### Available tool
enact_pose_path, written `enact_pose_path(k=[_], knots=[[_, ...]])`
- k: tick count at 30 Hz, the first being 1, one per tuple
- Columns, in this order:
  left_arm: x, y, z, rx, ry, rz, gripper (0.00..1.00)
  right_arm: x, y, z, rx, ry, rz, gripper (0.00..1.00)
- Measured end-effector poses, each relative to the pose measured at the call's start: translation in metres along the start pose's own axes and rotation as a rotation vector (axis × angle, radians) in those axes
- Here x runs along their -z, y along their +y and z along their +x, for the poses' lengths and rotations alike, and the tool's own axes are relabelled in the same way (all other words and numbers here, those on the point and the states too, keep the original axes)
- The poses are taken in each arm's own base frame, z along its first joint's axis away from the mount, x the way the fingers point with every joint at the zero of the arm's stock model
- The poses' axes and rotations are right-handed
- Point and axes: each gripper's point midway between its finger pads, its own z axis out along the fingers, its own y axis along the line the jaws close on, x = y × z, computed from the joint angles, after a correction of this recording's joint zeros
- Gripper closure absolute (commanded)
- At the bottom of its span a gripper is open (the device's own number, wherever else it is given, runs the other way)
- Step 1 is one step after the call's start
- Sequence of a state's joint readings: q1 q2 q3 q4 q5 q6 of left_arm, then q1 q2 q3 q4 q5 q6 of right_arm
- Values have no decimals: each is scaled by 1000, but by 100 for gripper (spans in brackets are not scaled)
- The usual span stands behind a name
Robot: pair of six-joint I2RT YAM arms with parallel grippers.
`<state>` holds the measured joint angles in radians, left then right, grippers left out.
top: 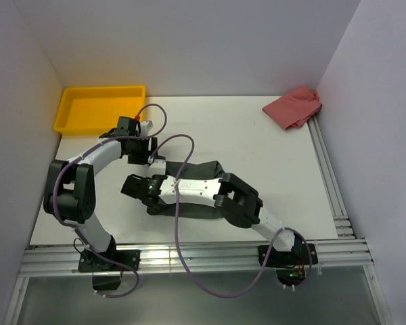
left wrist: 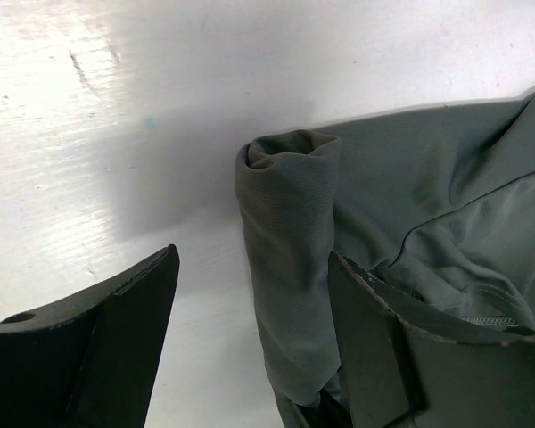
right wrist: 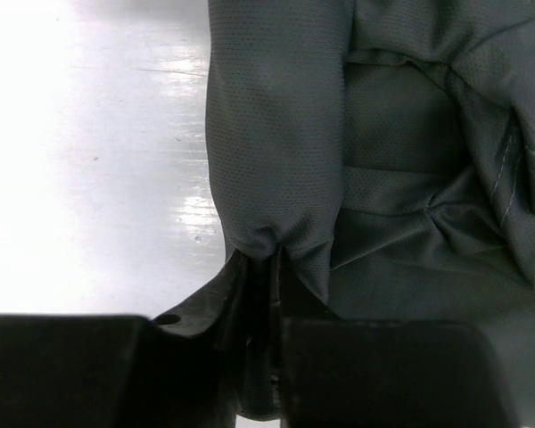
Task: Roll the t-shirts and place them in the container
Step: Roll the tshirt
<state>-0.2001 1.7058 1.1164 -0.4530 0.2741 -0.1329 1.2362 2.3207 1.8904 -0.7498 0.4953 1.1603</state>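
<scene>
A dark grey t-shirt (top: pixel 206 169) lies partly rolled on the white table, mostly under my right forearm. In the left wrist view its rolled end (left wrist: pixel 290 232) stands between the fingers of my left gripper (left wrist: pixel 254 259), close to the right finger (left wrist: pixel 374 339); the jaws are wide open and do not hold it. My left gripper (top: pixel 141 154) hovers at the shirt's far left end. My right gripper (top: pixel 132 186) reaches across to the shirt's left edge. In the right wrist view it (right wrist: pixel 269 260) is shut on a pinched fold of the t-shirt (right wrist: pixel 276 152).
A yellow tray (top: pixel 98 108) sits at the back left corner. A crumpled red cloth (top: pixel 294 107) lies at the back right by the wall. Metal rails run along the table's right side (top: pixel 328 176) and near edge.
</scene>
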Motion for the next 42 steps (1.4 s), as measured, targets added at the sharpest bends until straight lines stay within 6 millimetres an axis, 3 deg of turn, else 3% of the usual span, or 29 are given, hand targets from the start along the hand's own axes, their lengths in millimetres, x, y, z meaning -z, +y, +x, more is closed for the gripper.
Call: enact_pose_path(k=[4,16,20,24,32,42], knots=[[1,3,-1,7,-5,-2,30,0,2,0,-79,18,-100,100],[2,1,-1,12,-4,13,43,5,2,3,-417,75,-475,100],[2,2,-1,13,-4,14,43,10,-2,7,-546,96,-597,100],[2,1,-1,13,-4,18,42,14,-6,10,-642,126,-675,100],[0,-2,1,15,6,40,52,15,1,12,-762,182,-791,100],[-14,-2,14,25,63,51,42,15,5,11,-786,208,-835,100]])
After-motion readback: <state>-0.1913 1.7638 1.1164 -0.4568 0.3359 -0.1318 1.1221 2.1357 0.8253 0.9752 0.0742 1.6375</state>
